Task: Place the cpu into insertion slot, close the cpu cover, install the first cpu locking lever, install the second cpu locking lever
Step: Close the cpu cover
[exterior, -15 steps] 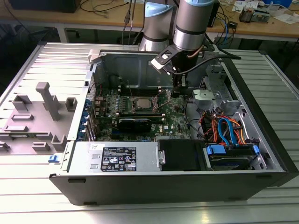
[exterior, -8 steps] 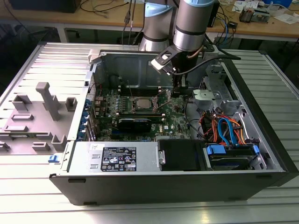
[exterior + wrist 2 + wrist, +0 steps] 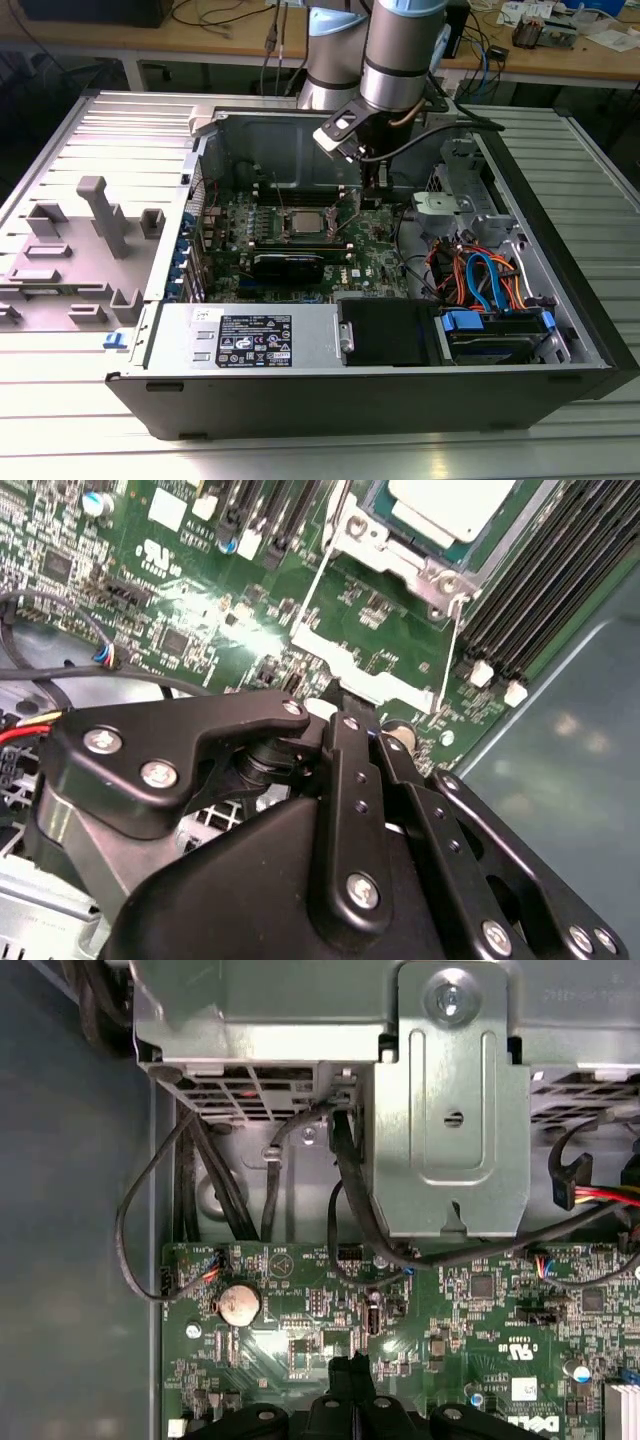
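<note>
The arm reaches down into the open computer case [image 3: 560, 330], which lies on the slatted worktop [image 3: 60, 420]. Its gripper [image 3: 374, 198] hangs low over the green motherboard [image 3: 300, 1340]. The cpu [image 3: 450, 505] already sits in the insertion slot [image 3: 395, 558], out beyond the fingertips and, in the exterior view, toward that view's left of the gripper. So I'd judge the first step done and the cover step in hand. In the second wrist view the cpu cover [image 3: 345, 665] looks open. Two thin side rails run from the socket's rim back toward the gripper, and the free end bar lies right at the fingertips, touching or nearly so. In the first wrist view the fingertips [image 3: 341, 1372] appear drawn together into one narrow point. I cannot tell whether they pinch the bar's edge or only bear against it. The chip lies flat with its silvery top facing up. Being square it has no real long axis, and its edges run parallel to the memory slots [image 3: 540, 590] on either side of it. The cover points from its hinge at the socket toward the gripper, and its end bar runs crosswise to the fingers. To my eye, getting that frame down flat calls for a gentle push that follows the hinge's arc. The window would need to stay square over the metal top so that nothing drags on the chip.
</note>
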Controlling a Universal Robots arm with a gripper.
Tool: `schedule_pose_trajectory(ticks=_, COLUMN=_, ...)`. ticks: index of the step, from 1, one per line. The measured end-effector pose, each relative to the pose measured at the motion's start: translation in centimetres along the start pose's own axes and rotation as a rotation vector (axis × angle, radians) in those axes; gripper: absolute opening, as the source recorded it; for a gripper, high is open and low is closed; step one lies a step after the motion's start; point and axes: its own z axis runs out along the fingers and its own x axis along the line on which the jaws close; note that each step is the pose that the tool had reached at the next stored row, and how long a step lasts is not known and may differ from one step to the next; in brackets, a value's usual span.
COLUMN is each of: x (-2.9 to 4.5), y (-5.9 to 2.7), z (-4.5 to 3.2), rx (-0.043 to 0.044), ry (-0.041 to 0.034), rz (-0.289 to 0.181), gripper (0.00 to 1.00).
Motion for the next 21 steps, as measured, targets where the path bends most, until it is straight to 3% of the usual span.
schedule_pose_trajectory(ticks=11, x=0.01, y=-2.41, z=0.03, rx=0.0000, ry=0.0001, rz=0.000, gripper=0.11)
schedule_pose_trajectory(ticks=21, x=0.01, y=-2.59, z=0.03, rx=-0.0001, ry=0.0000, rz=0.000, gripper=0.11)
